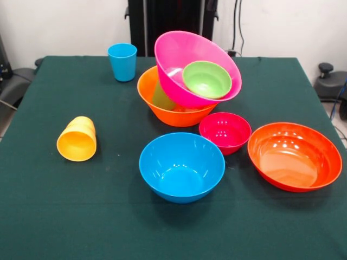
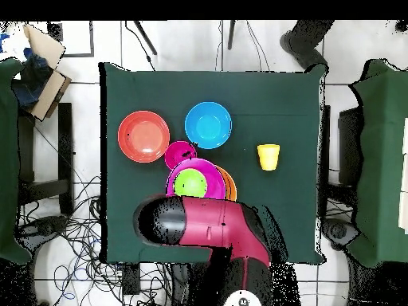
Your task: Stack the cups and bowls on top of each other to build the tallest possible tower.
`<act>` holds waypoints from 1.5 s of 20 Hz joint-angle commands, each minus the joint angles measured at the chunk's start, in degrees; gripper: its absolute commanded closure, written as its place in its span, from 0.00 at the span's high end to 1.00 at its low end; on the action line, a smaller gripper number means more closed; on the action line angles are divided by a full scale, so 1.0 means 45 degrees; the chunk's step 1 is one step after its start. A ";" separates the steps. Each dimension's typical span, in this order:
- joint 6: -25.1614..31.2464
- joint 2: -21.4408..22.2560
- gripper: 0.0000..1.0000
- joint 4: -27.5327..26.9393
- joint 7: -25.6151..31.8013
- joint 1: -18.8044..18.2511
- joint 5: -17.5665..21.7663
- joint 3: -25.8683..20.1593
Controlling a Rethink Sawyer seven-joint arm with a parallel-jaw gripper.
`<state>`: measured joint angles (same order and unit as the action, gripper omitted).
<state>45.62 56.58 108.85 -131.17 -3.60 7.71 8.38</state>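
Front camera faces across the table (image 1: 49, 216); overhead looks straight down

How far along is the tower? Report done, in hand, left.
Done: the big pink bowl sits tilted in the big orange bowl, the small green bowl inside it. In hand: nothing visible; the arm hangs over the table. Left: blue bowl, magenta bowl, red-orange bowl, blue cup, toppled yellow cup.

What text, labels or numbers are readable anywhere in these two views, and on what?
None can be read.
Bowls and cups: plain, no print showing, for example the blue bowl and the yellow cup.
Robot arm: a small round white mark at its base near the bottom edge of the overhead view holds something dark, too small to read.
Tablecloth: no markings.
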 commanded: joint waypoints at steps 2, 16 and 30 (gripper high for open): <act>-0.1624 0.0366 1.00 0.0927 -0.0290 -0.0901 -0.0391 -0.0573; -0.6833 0.0164 1.00 0.5041 0.4543 -1.0227 0.1829 -0.6086; -0.7417 -0.1581 1.00 0.3365 0.1933 -1.0618 0.5727 -0.6283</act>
<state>16.32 53.24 123.76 -129.36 -55.25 26.57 -13.20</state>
